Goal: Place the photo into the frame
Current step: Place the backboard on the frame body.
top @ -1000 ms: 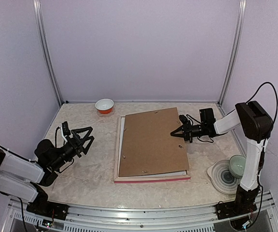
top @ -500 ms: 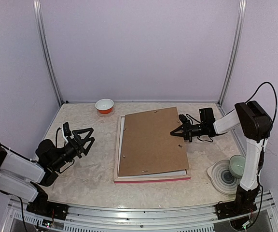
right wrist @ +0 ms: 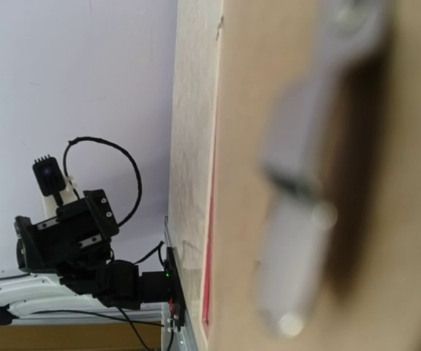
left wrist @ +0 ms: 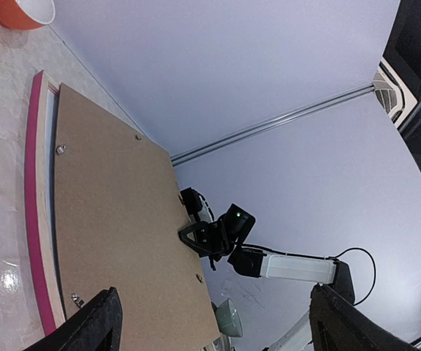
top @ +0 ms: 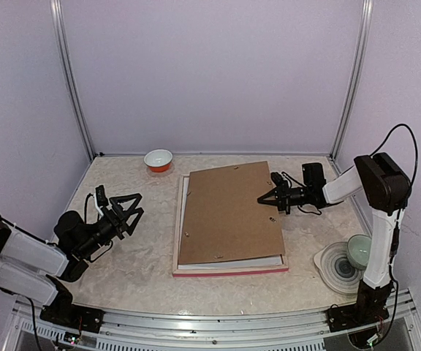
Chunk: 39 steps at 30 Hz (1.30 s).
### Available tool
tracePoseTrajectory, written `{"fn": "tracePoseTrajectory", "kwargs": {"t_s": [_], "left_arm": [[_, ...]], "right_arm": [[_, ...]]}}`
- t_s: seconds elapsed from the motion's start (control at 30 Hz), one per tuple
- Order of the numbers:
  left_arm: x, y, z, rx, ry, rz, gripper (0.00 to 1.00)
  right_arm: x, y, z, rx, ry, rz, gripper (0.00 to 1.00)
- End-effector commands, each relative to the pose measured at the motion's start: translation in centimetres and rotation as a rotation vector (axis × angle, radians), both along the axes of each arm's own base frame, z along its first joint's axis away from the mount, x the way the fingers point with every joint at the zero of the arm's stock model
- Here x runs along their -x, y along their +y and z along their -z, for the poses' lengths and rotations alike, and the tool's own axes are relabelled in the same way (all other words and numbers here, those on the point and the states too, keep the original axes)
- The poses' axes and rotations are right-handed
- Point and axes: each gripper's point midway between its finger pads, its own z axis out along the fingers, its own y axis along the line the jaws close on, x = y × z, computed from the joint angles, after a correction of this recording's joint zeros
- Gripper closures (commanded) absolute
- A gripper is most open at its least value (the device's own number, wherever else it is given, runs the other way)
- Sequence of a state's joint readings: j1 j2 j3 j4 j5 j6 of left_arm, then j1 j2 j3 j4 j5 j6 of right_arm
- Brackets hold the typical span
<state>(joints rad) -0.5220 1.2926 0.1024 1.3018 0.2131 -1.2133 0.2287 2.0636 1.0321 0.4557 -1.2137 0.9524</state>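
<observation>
Resting clenched on the backing board [top: 225, 216] near its right edge, the right gripper [top: 263, 199] likely squares it over the frame [top: 229, 271] lying mid tabletop [top: 145, 256]. The photo is hidden, presumably underneath. The left gripper [top: 136, 205] hovers released near the left edge.

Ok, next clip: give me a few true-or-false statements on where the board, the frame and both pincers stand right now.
1. The brown backing board lies on the frame. True.
2. The left pincer is shut on the frame. False: it is open, apart from the frame, over the table to its left.
3. The right pincer is shut at the board's right edge. True.
4. The orange bowl sits on the board. False: it stands on the table beyond the frame's far left corner.
5. A green cup stands on the plate. True.
</observation>
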Motion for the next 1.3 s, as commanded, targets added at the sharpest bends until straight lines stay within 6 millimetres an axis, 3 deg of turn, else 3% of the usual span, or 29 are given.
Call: {"fn": "tracePoseTrajectory", "kwargs": {"t_s": [0.0, 0.43, 0.83, 1.0, 1.27], "left_arm": [[0.1, -0.2, -1.3, 0.022, -0.046, 0.011, 0.12], [-0.4, -1.1, -0.6, 0.046, -0.027, 0.069, 0.13], [-1.1, -1.4, 0.4, 0.046, 0.006, 0.084, 0.13], [-1.1, -1.4, 0.8, 0.039, 0.018, 0.082, 0.13], [-1.2, -1.5, 0.9, 0.038, 0.026, 0.084, 0.14]], "right_arm": [[0.1, 0.2, -2.1, -0.017, -0.068, -0.052, 1.0], [0.9, 0.3, -1.3, 0.014, -0.061, -0.088, 1.0], [-0.1, 0.6, 0.3, 0.067, -0.018, -0.067, 1.0], [-0.3, 1.2, 0.3, 0.098, -0.023, -0.069, 0.91], [-0.4, 2.1, -0.3, 0.128, -0.049, -0.076, 0.89]]}}
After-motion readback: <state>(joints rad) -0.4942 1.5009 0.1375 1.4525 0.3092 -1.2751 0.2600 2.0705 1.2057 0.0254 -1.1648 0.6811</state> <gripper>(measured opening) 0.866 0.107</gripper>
